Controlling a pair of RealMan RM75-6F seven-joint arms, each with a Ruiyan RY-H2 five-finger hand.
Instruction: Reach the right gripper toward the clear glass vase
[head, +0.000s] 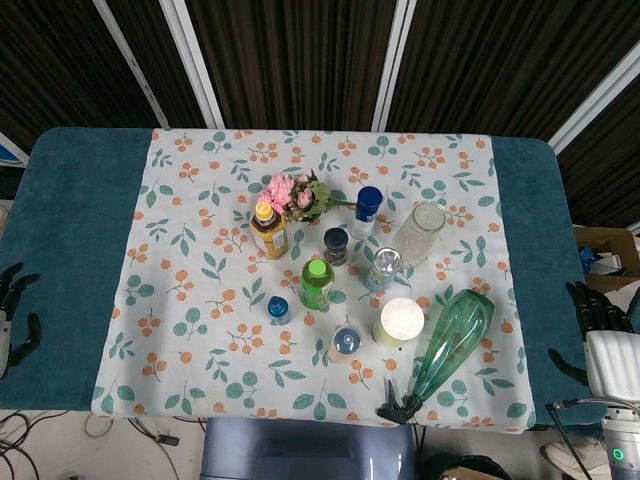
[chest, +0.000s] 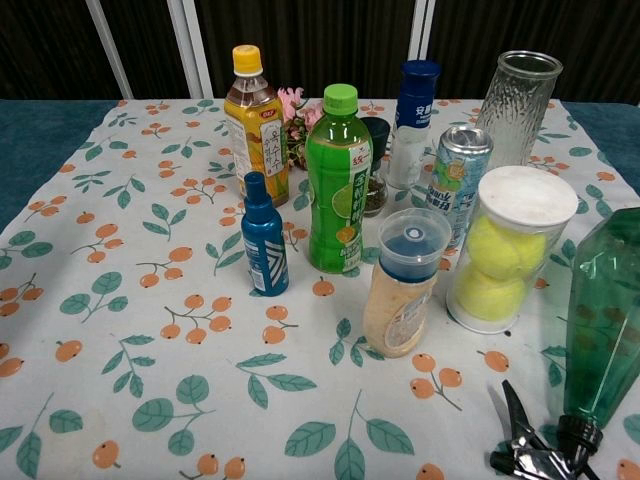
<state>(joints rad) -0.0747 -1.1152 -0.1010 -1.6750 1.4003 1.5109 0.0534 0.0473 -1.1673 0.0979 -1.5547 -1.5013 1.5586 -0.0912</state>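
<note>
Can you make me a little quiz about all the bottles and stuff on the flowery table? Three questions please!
1. True or false: the clear glass vase stands upright and has nothing in it.
2. What colour is the cap on the green bottle? A) blue B) green C) yellow
3. Fill in: the big green spray bottle is lying on its ____.

Key
1. True. It stands empty at the back, behind the drink can.
2. B. The yellow cap belongs to the tea bottle.
3. Side. Its black trigger points toward the table's near edge, close to the tube of tennis balls.

Bonus: the right hand waits at the table edge, holding nothing.
</note>
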